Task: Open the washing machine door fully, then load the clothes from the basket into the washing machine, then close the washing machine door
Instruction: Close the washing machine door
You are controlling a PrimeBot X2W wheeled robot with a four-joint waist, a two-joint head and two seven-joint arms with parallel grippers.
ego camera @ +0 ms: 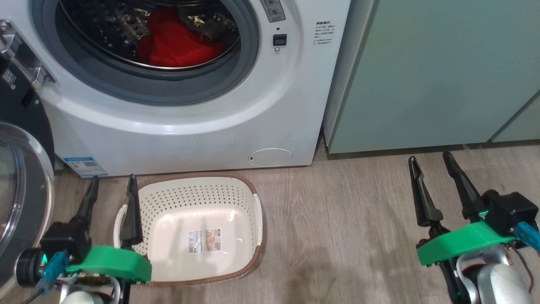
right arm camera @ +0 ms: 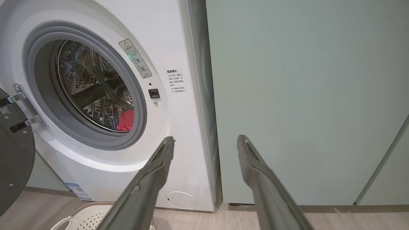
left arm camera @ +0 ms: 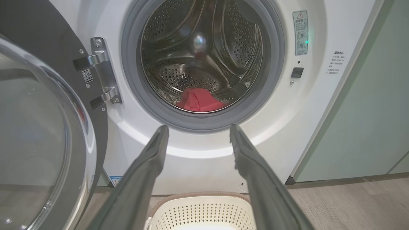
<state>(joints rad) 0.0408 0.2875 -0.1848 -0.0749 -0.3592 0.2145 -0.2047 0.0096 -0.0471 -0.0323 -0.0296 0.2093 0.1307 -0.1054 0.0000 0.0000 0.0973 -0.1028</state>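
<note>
Washing machine door [left arm camera: 38,127]: was seen swung open on its hinge [left arm camera: 102,73] at the left of the washing machine [ego camera: 168,135]. The glass bowl and black rim were shown largest in the left wrist view, while a dark edge of the rim was caught in the right wrist view.
Clothes [ego camera: 177,40]: the red garment was seen lying low in the steel drum [left arm camera: 198,48], behind the grey gasket [ego camera: 147,90]. It was shown from above in the head view and as a small red patch in the right wrist view.
Basket [ego camera: 190,194]: was set on the floor [ego camera: 337,219] just before the machine, below the opening. Its label sticker [ego camera: 204,240] was shown on its bare bottom in the head view, whereas part of the rim and perforated wall was given by the wrist views.
Left hand [ego camera: 114,177]: was held spread wide with nothing between the fingers. In the head view one finger was seen across the basket's left rim and the other outside it, toward the door. Contact with the rim could not be told.
Right hand [ego camera: 428,157]: was held spread wide and empty over the floor, well apart from the basket. Its own view was aimed at the join between the machine and the pale green cabinets [ego camera: 422,76].
Filter cap [ego camera: 270,157]: was shown low on the machine front, at the right, in the head and right wrist views.
</note>
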